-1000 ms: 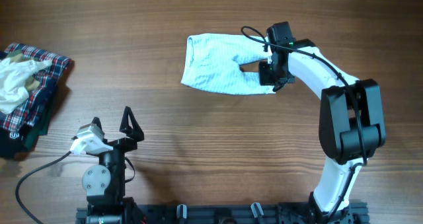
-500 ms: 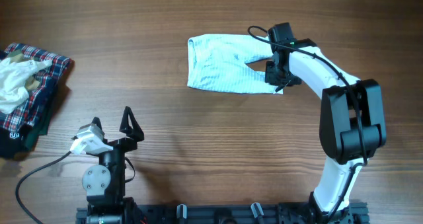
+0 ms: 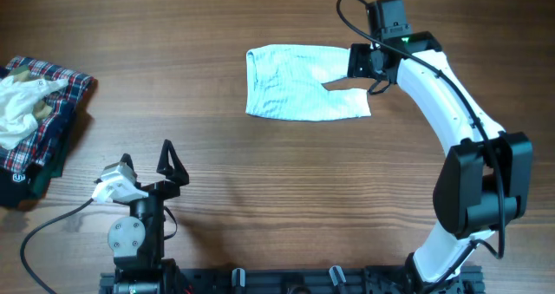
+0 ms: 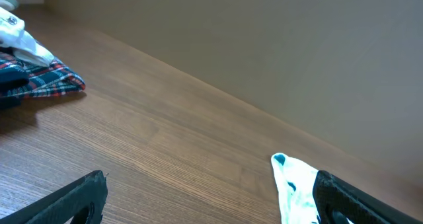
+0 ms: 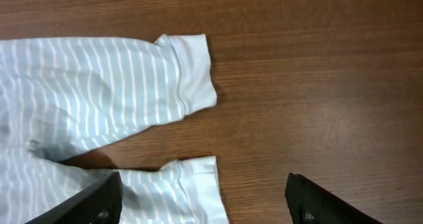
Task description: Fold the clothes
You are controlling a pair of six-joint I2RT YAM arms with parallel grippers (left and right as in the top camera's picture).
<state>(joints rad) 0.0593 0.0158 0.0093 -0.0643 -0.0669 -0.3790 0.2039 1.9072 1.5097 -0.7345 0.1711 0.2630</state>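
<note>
Folding step: by my reading you are at the laying-out stage. The striped trousers lie flat on the table, and I can make out no fold in them.
Trousers' place: upper middle of the overhead frame, with the waistband at the left and two cuffed legs at the right, a narrow gap between them.
Right fingers: your right gripper is spread and holds nothing, poised at the cuff end. In its wrist view the lower cuff lies between the two fingers at the bottom edge. The upper cuff lies further up, near the frame's middle.
Left fingers: your left gripper is spread wide and empty in the lower left of the overhead frame, well apart from the trousers.
Next move: you would probably lower onto a cuff, pinch it, and carry it toward the waistband or lay one leg over the other. Lift enough that the thin cloth does not drag and bunch.
</note>
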